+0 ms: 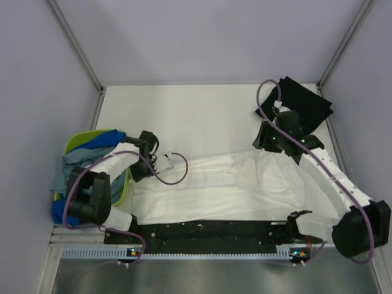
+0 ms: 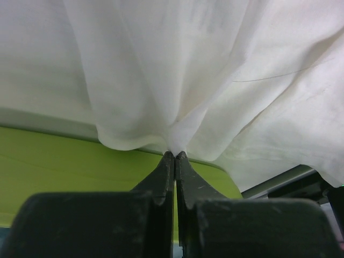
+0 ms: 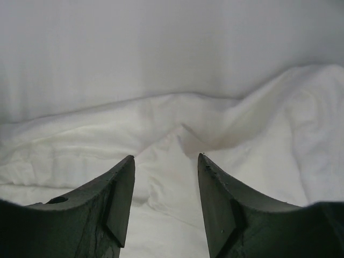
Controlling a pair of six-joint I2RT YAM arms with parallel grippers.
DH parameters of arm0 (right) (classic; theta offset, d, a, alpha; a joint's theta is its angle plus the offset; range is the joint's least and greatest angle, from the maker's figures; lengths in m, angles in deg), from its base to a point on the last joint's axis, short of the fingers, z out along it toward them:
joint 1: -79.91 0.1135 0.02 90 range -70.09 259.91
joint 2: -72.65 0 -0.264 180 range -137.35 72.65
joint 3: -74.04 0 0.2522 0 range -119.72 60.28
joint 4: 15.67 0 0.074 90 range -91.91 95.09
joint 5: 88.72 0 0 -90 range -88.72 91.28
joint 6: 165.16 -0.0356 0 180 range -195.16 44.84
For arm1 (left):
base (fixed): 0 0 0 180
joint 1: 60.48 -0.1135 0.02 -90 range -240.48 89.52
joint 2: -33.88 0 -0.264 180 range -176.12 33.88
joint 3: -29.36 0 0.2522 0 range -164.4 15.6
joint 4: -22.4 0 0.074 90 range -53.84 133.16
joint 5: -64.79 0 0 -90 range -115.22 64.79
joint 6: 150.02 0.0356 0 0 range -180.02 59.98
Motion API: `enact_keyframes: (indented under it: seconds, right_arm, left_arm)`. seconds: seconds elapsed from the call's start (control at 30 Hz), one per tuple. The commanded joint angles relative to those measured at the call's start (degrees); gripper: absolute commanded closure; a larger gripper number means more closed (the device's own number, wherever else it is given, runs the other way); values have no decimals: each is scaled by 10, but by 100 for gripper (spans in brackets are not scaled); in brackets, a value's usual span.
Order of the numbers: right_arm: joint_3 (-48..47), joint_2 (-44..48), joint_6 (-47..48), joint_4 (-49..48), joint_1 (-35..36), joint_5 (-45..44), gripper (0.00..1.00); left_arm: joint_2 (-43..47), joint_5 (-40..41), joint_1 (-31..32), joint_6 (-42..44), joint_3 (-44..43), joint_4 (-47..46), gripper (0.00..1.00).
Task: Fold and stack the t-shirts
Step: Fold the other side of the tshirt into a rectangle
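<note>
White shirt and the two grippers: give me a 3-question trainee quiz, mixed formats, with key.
1. True or false: the left gripper has its fingers shut on the white shirt.
2. Where on the table does the black shirt lie? A) near left corner B) far right corner C) middle
3. Fill in: the right gripper is above the white shirt with its fingers ____.
Key: 1 true; 2 B; 3 open.
</note>
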Motion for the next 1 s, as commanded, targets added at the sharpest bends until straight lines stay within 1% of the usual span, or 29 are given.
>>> enact_keyframes:
  seconds: [0.0, 0.13, 0.27, 0.3, 0.33, 0.37, 0.47, 0.57, 0.67, 0.77, 0.83, 0.9, 0.97]
  right_arm:
    - [-71, -115, 118, -5, 0, 62, 49]
    - [-108, -197, 137, -4, 15, 110, 47]
    - [-111, -250, 145, 7, 34, 112, 48]
    - [-105, -255, 146, 8, 34, 109, 54]
    - [-99, -259, 145, 9, 33, 107, 63]
    - [-93, -260, 144, 11, 33, 105, 75]
    - [-71, -243, 135, 32, 33, 82, 100]
    - [-45, -201, 116, 72, 31, 32, 100]
    - [-4, -147, 85, 99, 17, 27, 100]
    - [30, -99, 46, 117, 9, 54, 100]
    - [51, -73, 17, 123, 9, 88, 100]
    - [76, -55, -9, 126, 10, 128, 100]
    - [100, -40, -24, 137, 12, 149, 100]
  left_arm:
    - [-2, 3, 0, 5, -3, -10, 100]
    - [-1, 0, 0, 3, -5, -11, 100]
    - [-1, 3, 1, 6, -7, -13, 100]
    - [-3, 3, 1, 7, -8, -14, 100]
    - [-5, 5, 0, 6, -8, -15, 100]
    - [-5, 6, 0, 6, -9, -17, 100]
    - [-8, 8, 0, 10, -8, -19, 100]
    - [-8, 12, 0, 13, -10, -23, 100]
    - [-7, 12, 0, 19, -10, -24, 100]
    - [-6, 10, 0, 23, -10, -26, 100]
    - [-6, 9, 0, 26, -10, -28, 100]
    - [-5, 8, 0, 30, -9, -32, 100]
    - [-5, 8, 0, 33, -8, -34, 100]
